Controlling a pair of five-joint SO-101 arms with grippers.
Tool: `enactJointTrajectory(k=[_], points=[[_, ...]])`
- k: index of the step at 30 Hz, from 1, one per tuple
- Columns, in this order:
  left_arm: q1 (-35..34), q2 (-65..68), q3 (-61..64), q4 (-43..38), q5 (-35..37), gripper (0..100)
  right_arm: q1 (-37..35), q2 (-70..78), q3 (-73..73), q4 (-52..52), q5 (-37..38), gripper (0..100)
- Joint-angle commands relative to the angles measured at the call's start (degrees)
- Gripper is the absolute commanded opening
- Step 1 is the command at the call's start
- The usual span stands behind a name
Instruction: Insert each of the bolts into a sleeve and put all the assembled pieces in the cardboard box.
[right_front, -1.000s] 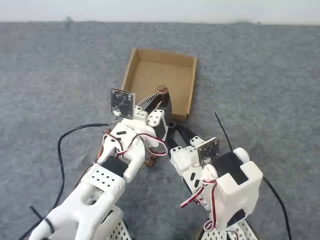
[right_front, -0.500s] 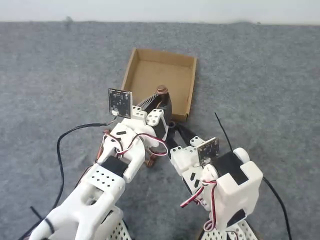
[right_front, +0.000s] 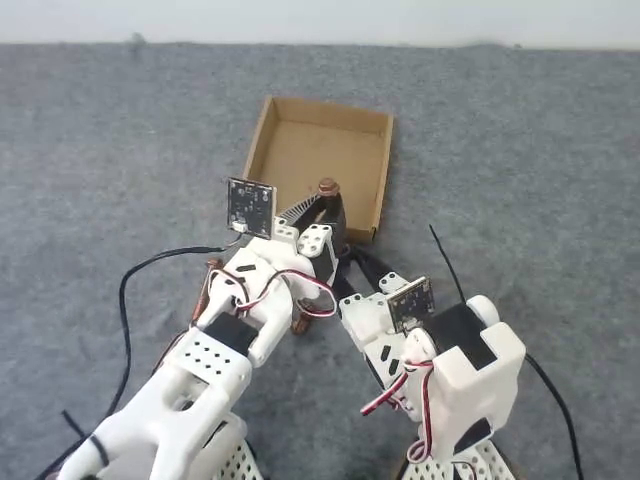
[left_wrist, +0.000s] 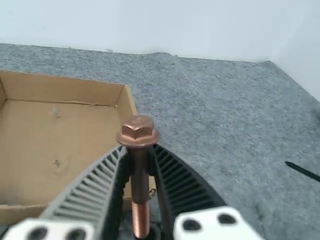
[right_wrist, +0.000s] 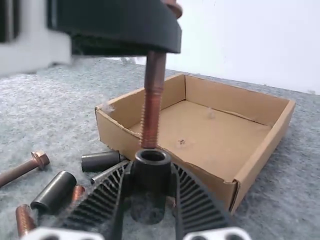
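Well, far to the left in the high view, a loose bolt (right_front: 206, 287) lies on the grey carpet (right_front: 520, 150) at about 8 o'clock from the cardboard box (right_front: 384, 180), partly under the left arm. The left gripper (right_front: 322, 207) is raised at the box's 6 o'clock edge. Its ribbed fingers (left_wrist: 172, 172) pinch an upright copper bolt (left_wrist: 138, 132) by the shank, with the hex head standing above them and the thread pointing down. The right gripper (right_wrist: 150, 169) sits directly beneath it, at about 6 o'clock from the left one in the high view. It is clamped around a dark sleeve (right_wrist: 150, 161) held upright with its mouth facing up. The bolt's threaded tip meets that mouth, though whether it has entered cannot be told. In the right wrist view, three loose sleeves (right_wrist: 100, 161) and more bolts (right_wrist: 22, 168) lie on the carpet beside the box.
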Motion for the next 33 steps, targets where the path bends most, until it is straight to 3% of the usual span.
enactJointTrajectory(k=[1, 13, 20, 33], points=[[1.3, -2.3, -2.3, 0.0, -2.9, 1, -0.2, -2.6, 1.8, 0.1, 0.9, 0.6], [2.1, 0.4, -1.3, -0.4, -3.2, 1, -0.1, -2.6, 1.8, 0.2, 4.3, 0.6], [2.5, 9.1, -1.3, -9.8, -3.2, 1, 0.0, -2.5, 1.8, 1.5, 4.6, 0.6], [2.5, 0.4, 2.5, -3.6, -3.1, 1, 2.5, -2.7, 1.9, -0.9, 4.5, 0.6]])
